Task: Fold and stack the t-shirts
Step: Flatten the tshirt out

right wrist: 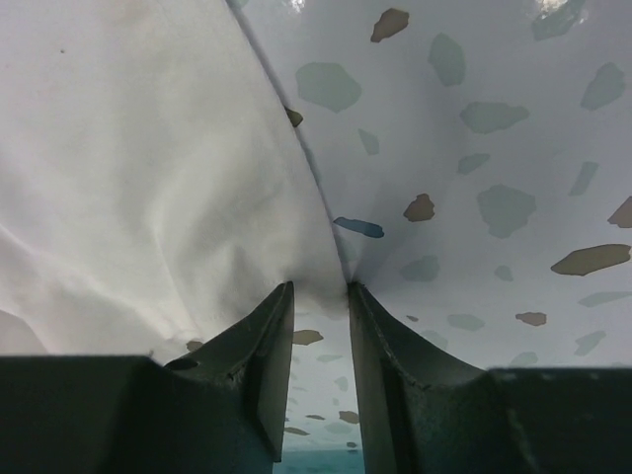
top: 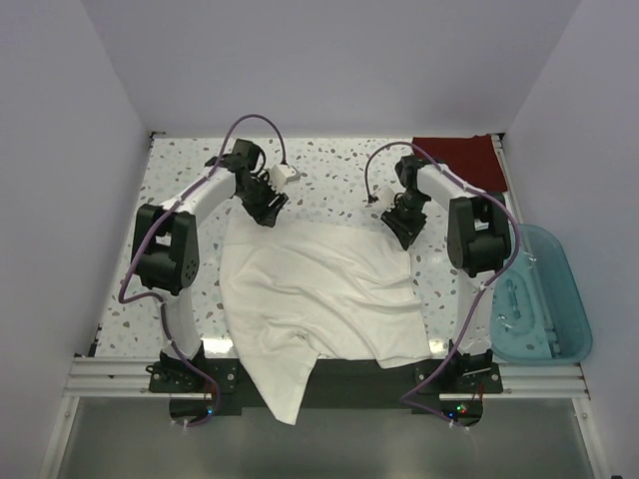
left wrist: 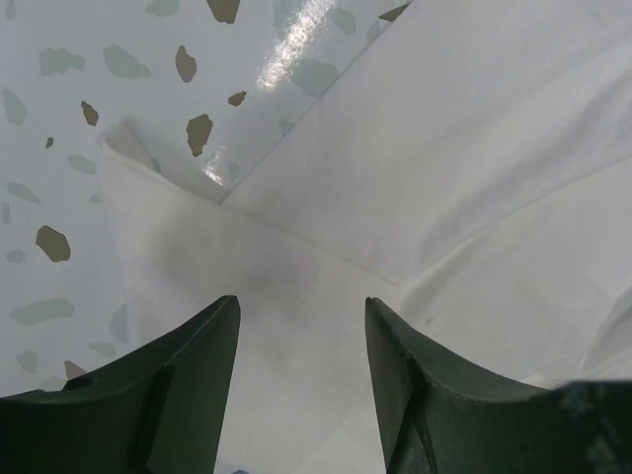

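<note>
Spreading the white shirt (top: 329, 289) flat, seemingly — right claw (right wrist: 320, 284) pinches its far edge, left claw (left wrist: 301, 300) hangs open over the far-left corner and should grip next.

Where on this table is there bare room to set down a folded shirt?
The far middle strip of table, between white t-shirt and back wall, is bare. So is the far left corner beyond the left arm. Crowded: the centre under the white t-shirt, the far right corner holding the dark red t-shirt, the sliver beside the right arm.
</note>
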